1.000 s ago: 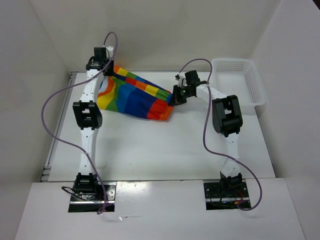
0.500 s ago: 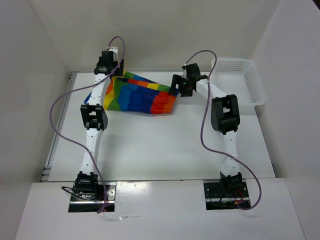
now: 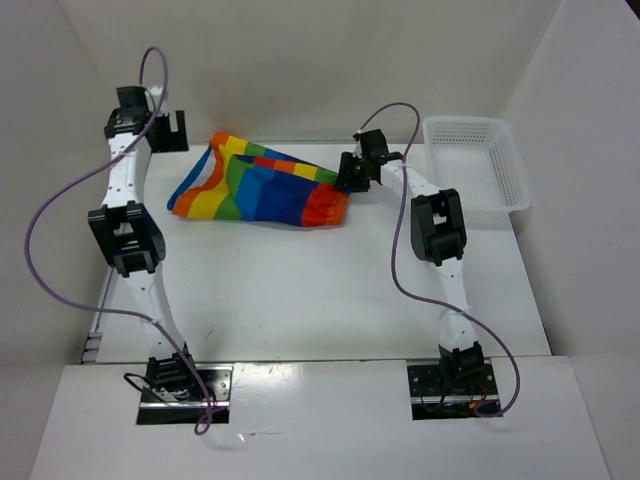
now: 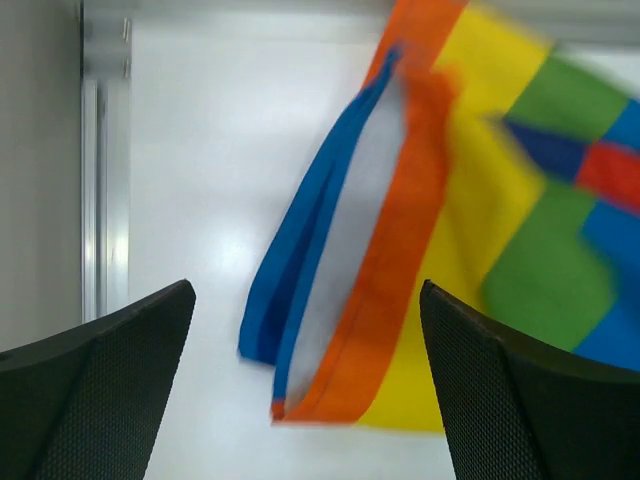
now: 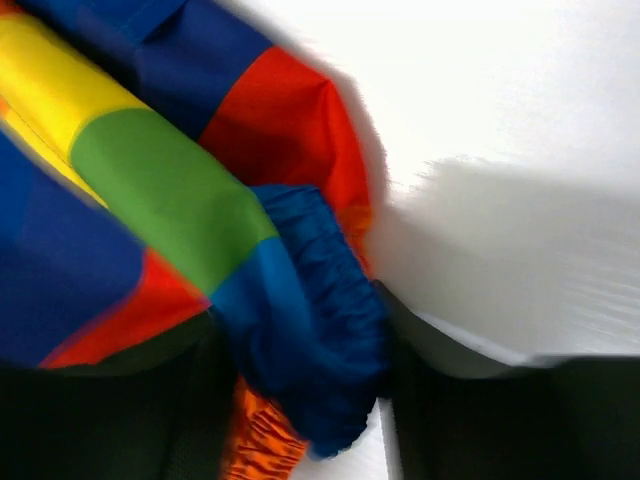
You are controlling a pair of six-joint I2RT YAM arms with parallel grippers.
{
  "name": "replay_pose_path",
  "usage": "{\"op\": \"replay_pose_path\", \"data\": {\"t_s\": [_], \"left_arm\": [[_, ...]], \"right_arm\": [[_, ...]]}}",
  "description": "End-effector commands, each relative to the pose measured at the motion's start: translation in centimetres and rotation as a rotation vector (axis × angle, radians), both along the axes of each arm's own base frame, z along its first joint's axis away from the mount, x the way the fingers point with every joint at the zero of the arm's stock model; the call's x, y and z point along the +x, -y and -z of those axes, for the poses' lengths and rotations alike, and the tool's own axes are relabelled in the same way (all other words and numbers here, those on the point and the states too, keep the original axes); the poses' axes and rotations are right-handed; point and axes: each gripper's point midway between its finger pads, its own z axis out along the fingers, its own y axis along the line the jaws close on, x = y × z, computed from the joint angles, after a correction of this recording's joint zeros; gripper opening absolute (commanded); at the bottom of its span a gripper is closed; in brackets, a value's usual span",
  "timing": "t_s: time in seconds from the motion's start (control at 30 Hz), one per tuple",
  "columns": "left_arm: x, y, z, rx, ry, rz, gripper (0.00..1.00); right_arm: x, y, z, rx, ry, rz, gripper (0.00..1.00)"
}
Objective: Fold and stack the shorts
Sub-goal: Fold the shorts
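Roughly halfway at best: the shorts (image 3: 262, 188) lie loosely doubled at the table's (image 3: 300, 290) far side, not yet squared or stacked. My right gripper (image 3: 352, 175) is closing on their blue elastic edge. My left gripper (image 3: 168, 130) hangs wide and empty, off to their left.

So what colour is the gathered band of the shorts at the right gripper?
Blue; the shorts show it best in the right wrist view.
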Motion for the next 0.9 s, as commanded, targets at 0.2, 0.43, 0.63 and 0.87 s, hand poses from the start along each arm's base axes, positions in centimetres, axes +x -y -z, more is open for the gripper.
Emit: {"op": "replay_pose_path", "data": {"t_s": [0.2,0.43,0.63,0.87], "left_arm": [[-8.8,2.4,11.2,-0.261,-0.361,0.089,1.00],[-9.6,2.5,14.8,-0.340,-0.429,0.099,1.00],[-11.2,1.4,15.7,-0.304,-0.474,0.050,0.01],[-15.6,-0.1,13.5,-0.321,-0.475,-0.010,0.00]], "right_arm": [[1.0,-1.7,1.0,0.016,0.011,-0.001,0.12],[0.9,-1.8,1.0,0.022,0.008,-0.007,0.00],[1.0,-0.9,-0.7,-0.028,0.059,-0.008,0.00],[-2.2,3.9,-1.7,-0.088,0.014,-0.002,0.00]]}}
